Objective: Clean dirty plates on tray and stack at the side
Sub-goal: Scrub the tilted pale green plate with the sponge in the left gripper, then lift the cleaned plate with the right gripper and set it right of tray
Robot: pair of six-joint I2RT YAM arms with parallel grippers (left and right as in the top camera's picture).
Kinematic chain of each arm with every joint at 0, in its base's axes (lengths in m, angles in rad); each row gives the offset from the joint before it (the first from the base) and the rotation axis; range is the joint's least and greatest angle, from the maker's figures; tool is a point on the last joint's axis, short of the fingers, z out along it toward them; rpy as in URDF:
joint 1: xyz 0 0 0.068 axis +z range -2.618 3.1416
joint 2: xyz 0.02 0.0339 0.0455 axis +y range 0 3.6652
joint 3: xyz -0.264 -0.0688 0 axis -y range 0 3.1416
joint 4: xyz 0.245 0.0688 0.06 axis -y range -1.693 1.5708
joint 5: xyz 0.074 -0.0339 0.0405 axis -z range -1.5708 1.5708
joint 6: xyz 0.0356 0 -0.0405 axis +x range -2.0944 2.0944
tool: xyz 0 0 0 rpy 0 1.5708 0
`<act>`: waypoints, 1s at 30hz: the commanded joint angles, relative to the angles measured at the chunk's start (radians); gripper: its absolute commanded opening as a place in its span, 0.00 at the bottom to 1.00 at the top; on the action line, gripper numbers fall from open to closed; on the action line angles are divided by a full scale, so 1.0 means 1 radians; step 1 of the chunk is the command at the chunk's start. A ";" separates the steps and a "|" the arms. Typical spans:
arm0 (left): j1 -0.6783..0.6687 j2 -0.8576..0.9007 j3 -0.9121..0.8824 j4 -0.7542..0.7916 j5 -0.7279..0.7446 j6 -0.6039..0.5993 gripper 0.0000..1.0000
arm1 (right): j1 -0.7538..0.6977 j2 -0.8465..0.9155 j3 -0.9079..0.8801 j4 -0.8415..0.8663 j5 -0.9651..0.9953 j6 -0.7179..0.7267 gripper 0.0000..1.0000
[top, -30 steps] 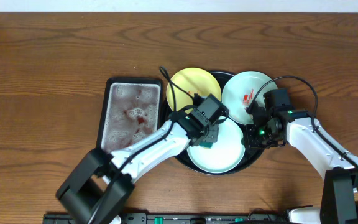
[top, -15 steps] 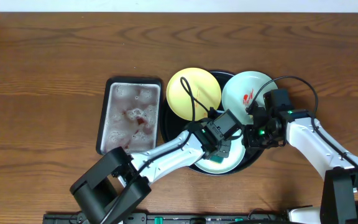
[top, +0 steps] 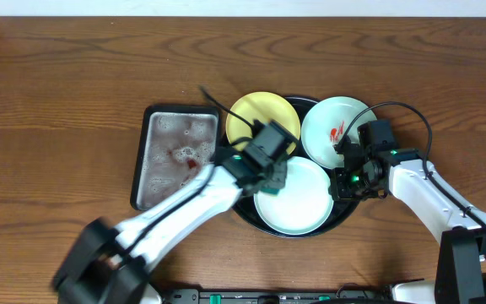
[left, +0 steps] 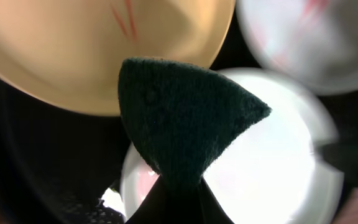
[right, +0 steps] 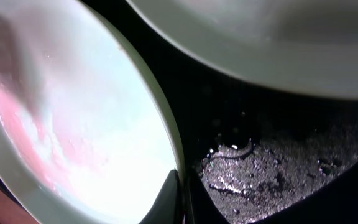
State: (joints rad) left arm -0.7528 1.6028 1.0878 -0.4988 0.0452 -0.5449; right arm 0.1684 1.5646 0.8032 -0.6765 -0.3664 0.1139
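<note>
Wood-grain table [top: 57, 84]; round black tray [right: 272, 168]; fuzzy green sponge [left: 185, 118].

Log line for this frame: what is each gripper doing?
left gripper: shut on sponge, over near green plate | right gripper: shut at that plate's rim | far green plate: red smear

Black tray [top: 341, 216] on a brown wood-grain table [top: 57, 101]. The pale yellow plate [top: 256, 114] has thin red streaks, the far mint plate [top: 332, 127] a red smear, and the near mint plate [top: 298, 198] a faint pink wash. The scrub pad [left: 185, 118] is dark green, and the grey tray [top: 175, 156] holds white foam tinged red.
</note>
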 commanded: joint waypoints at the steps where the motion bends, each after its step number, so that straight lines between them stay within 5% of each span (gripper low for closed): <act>1: 0.056 -0.115 0.003 -0.024 -0.021 0.025 0.08 | 0.004 0.005 0.011 0.024 -0.004 -0.019 0.01; 8: 0.278 -0.174 0.003 -0.113 0.008 0.025 0.07 | 0.011 -0.056 0.037 0.033 0.023 -0.060 0.01; 16: 0.492 -0.122 -0.028 -0.122 0.094 0.157 0.07 | 0.145 -0.224 0.082 0.035 0.372 -0.056 0.01; 30: 0.592 -0.005 -0.044 -0.126 0.049 0.238 0.07 | 0.488 -0.333 0.087 0.153 1.025 -0.203 0.01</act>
State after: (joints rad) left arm -0.1692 1.5986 1.0531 -0.6273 0.1215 -0.3325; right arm 0.5938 1.2552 0.8715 -0.5465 0.4679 -0.0154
